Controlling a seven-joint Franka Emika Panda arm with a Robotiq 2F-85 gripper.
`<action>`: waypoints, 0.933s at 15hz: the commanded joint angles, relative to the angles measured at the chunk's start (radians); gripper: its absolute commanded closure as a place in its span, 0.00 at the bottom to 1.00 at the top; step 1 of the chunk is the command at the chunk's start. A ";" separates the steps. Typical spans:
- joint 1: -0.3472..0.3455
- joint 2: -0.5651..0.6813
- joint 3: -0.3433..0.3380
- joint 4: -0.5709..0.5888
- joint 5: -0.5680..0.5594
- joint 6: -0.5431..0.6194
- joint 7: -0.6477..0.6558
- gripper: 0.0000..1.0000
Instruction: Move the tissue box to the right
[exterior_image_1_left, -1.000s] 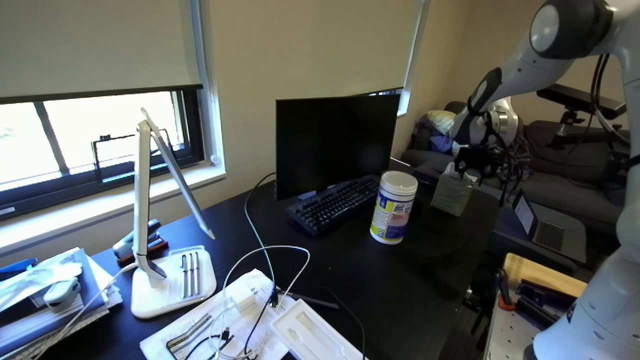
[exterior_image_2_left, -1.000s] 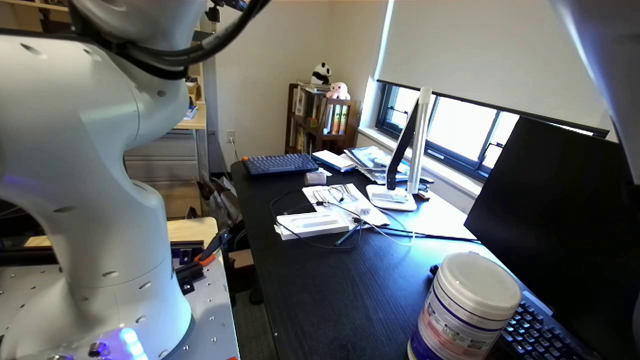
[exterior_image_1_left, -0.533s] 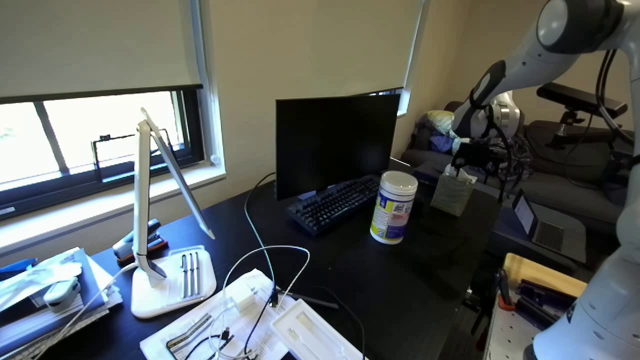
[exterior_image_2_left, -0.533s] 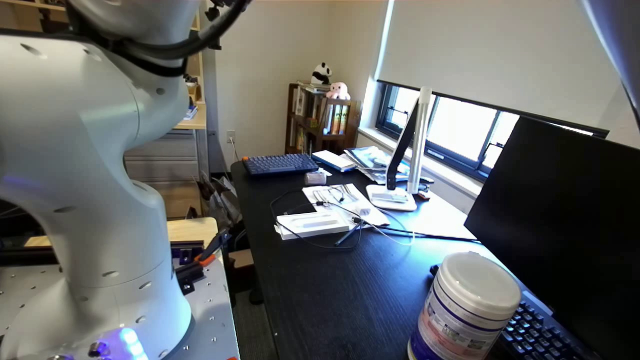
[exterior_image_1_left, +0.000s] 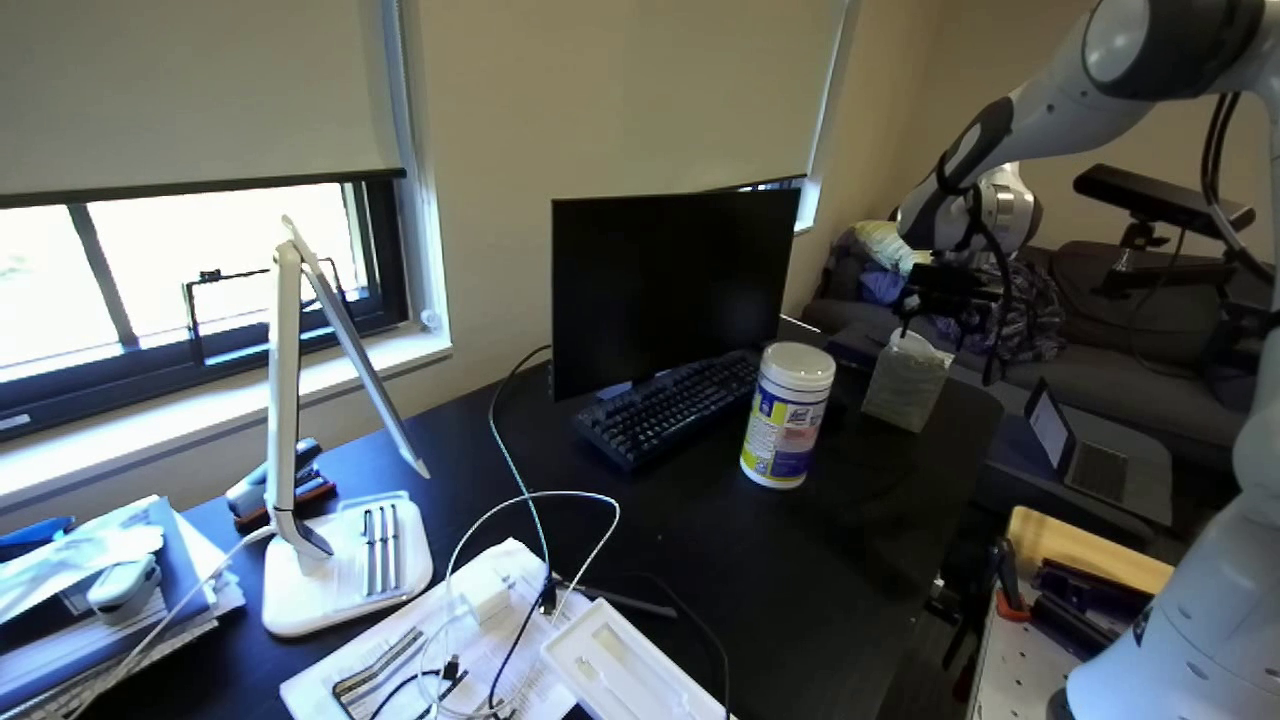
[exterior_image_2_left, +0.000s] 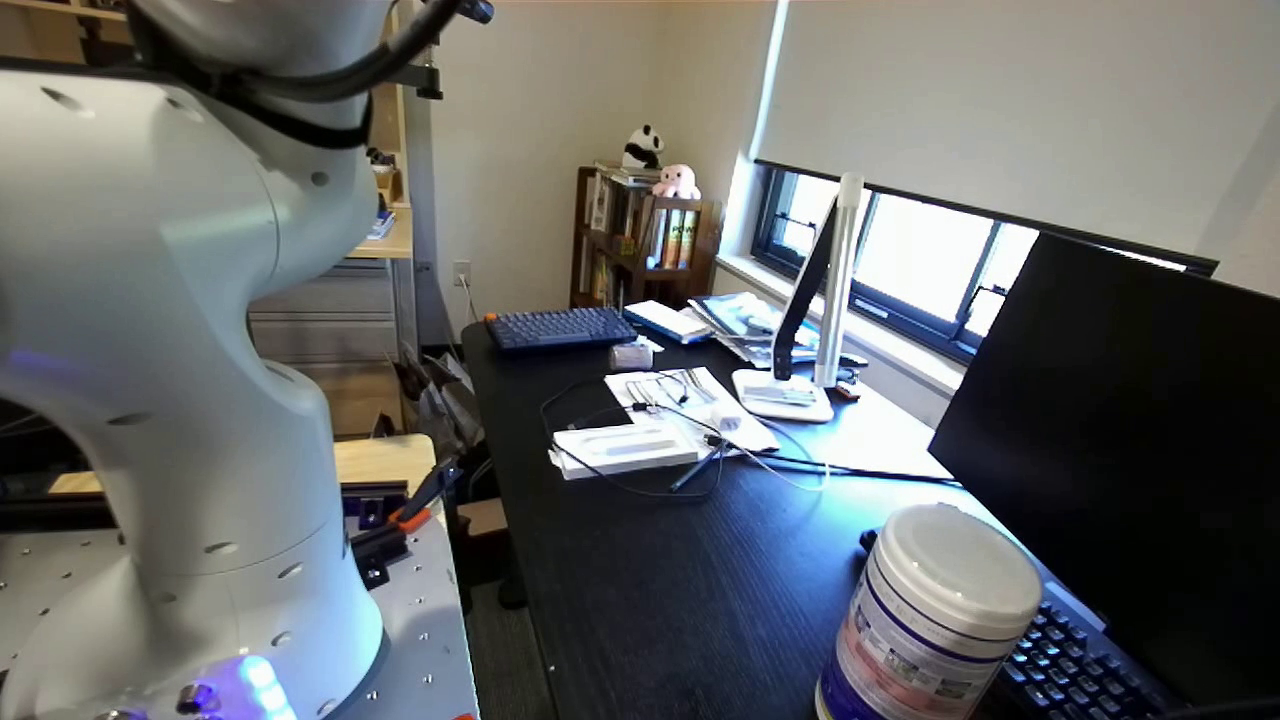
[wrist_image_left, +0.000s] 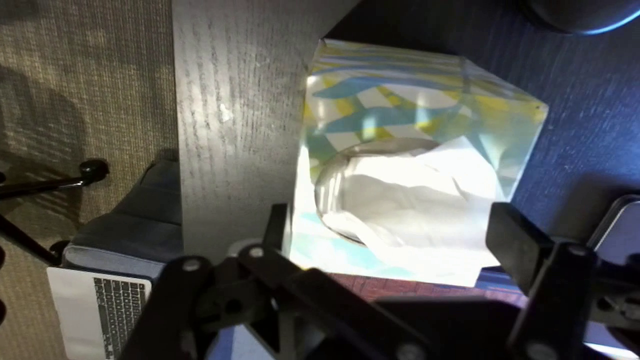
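Note:
The tissue box stands on the black desk beyond the white canister, near the desk's far end, with white tissue poking from its top. In the wrist view the tissue box shows a yellow, blue-green and white pattern and an oval opening. My gripper is above the box's top in an exterior view. In the wrist view my gripper is open, its fingers apart at the two sides of the box's near part. Nothing shows held. The box is out of view in an exterior view.
The white canister stands beside the box, in front of the keyboard and monitor. It also shows large in an exterior view. The desk edge lies close to the box. A laptop is beyond that edge, lower.
My gripper has risen a little from the box's top, uncovering more of the tissue. The box has not visibly moved. The arm part at an exterior view's right edge has gone out of view.

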 joint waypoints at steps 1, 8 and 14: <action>0.014 -0.037 0.006 0.056 0.011 -0.114 0.026 0.00; 0.052 -0.136 0.018 0.119 0.000 -0.287 0.035 0.00; 0.175 -0.344 0.050 -0.064 -0.130 -0.292 0.020 0.00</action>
